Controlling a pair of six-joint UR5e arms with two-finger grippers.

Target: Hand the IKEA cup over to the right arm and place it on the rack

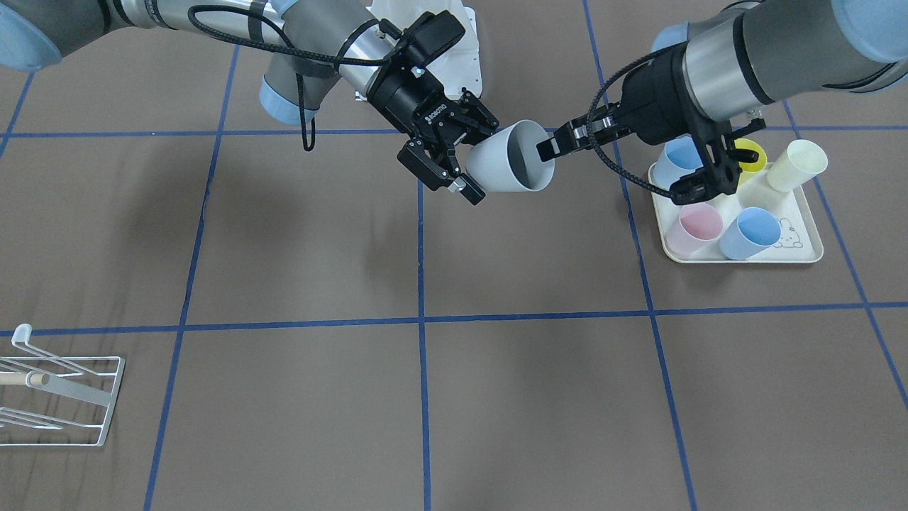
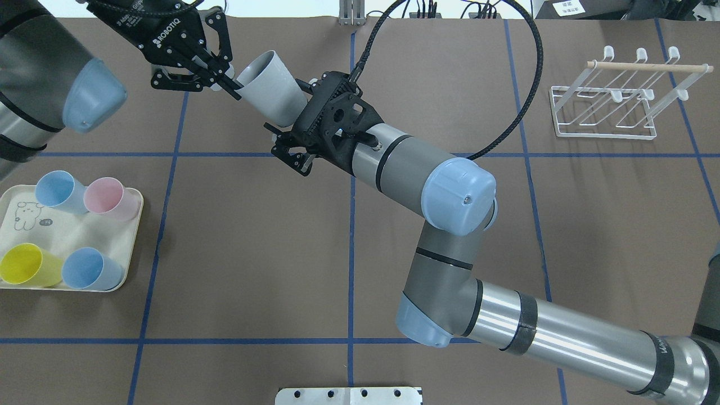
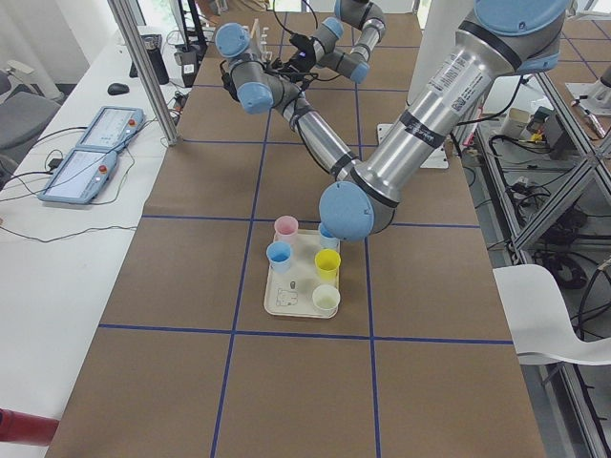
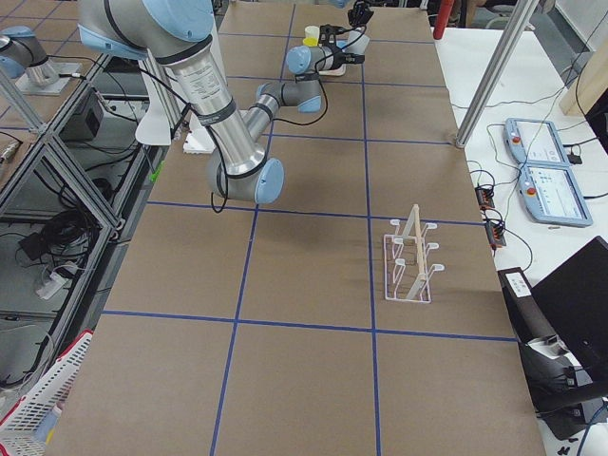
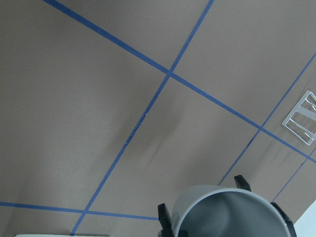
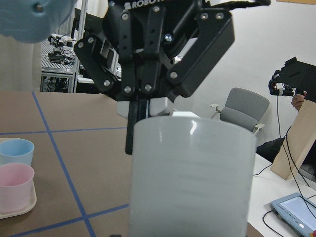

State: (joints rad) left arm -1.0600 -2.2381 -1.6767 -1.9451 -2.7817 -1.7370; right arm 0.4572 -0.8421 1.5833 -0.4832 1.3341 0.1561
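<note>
A pale grey cup [image 1: 507, 167] hangs on its side in the air between both grippers, above the table's far middle. My left gripper [image 1: 546, 149], with slim straight fingers, is shut on the cup's rim, one finger inside the mouth. My right gripper [image 1: 482, 157], marked ROBOTIQ with thick linked fingers, straddles the cup's base end with a finger against each side. The overhead view shows the same: cup [image 2: 270, 90], left gripper [image 2: 233, 90], right gripper [image 2: 295, 112]. The white wire rack [image 2: 613, 107] with its wooden rod stands far off at the table's right.
A cream rabbit-printed tray [image 2: 67, 236] at the table's left holds several pastel cups: blue, pink, yellow. It sits just under my left arm [image 1: 745, 64]. Blue tape lines cross the brown table. The rack also shows in the front view [image 1: 64, 397].
</note>
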